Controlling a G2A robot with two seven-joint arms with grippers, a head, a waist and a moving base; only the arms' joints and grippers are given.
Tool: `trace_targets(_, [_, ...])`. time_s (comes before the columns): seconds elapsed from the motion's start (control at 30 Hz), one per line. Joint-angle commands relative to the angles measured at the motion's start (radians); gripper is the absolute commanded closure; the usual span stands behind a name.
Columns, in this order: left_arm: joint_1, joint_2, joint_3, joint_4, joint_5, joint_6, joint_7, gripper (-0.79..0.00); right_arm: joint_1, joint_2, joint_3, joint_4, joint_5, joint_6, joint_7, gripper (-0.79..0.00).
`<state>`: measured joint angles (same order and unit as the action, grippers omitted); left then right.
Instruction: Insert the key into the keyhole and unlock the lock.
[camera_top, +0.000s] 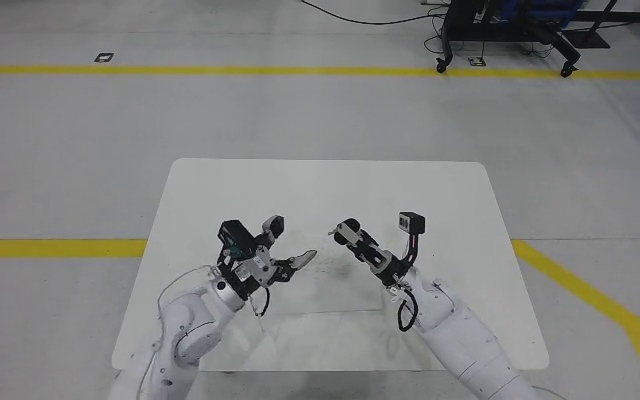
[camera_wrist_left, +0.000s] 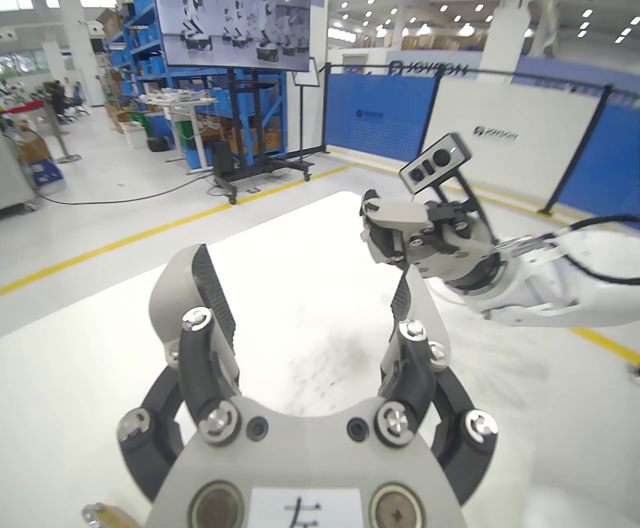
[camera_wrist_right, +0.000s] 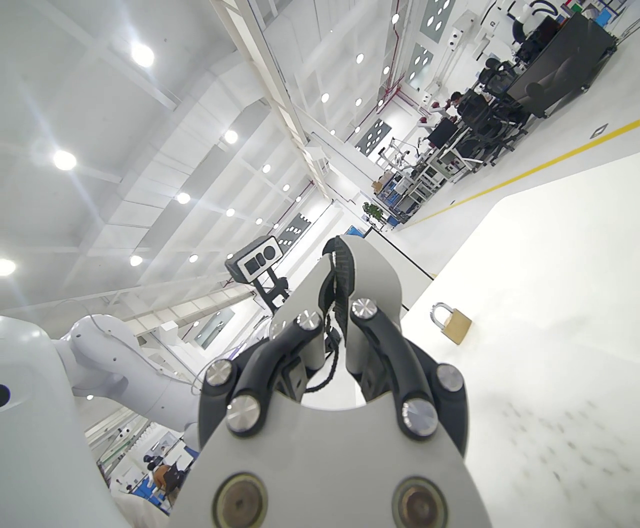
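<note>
Right wrist view: boxy brass padlock (camera_wrist_right: 457, 328)

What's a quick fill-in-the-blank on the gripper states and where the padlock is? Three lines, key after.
1. The left gripper has its jaws ___.
2. The right gripper has its jaws ___.
3. The padlock rests on the ___, in neither gripper.
Missing words: open; shut; table.
</note>
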<state>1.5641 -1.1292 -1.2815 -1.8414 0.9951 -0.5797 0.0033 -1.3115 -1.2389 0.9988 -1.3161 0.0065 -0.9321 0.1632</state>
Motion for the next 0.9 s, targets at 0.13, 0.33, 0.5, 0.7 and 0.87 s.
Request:
trace_targets(0.13, [-0.123, 0.023, 0.065, 0.21, -0.903, -0.281, -0.389, -0.785, 0.004, -0.003, -0.002, 0.007, -0.004, -0.009, -0.004, 0.0])
trace_targets(0.33, [-0.138, 0.025, 0.069, 0.225, -0.971, -0.265, -0.42, -0.785, 0.004, -0.003, -0.002, 0.007, -0.004, -0.009, -0.004, 0.0])
trace_targets(0.5, [-0.156, 0.027, 0.117, 0.208, -1.178, -0.28, -0.528, -0.785, 0.0, -0.005, -0.008, -0.005, -0.004, 0.037, 0.006, 0.0])
trace_targets(0.7, [-0.207, 0.032, 0.12, 0.265, -1.178, -0.272, -0.623, -0.533, 0.003, -0.009, -0.018, -0.01, 0.045, 0.049, 0.046, 0.0])
trace_targets(0.87, [-0.224, 0.031, 0.123, 0.293, -1.171, -0.249, -0.618, -0.499, 0.002, -0.007, -0.01, -0.021, 0.075, 0.041, 0.083, 0.0])
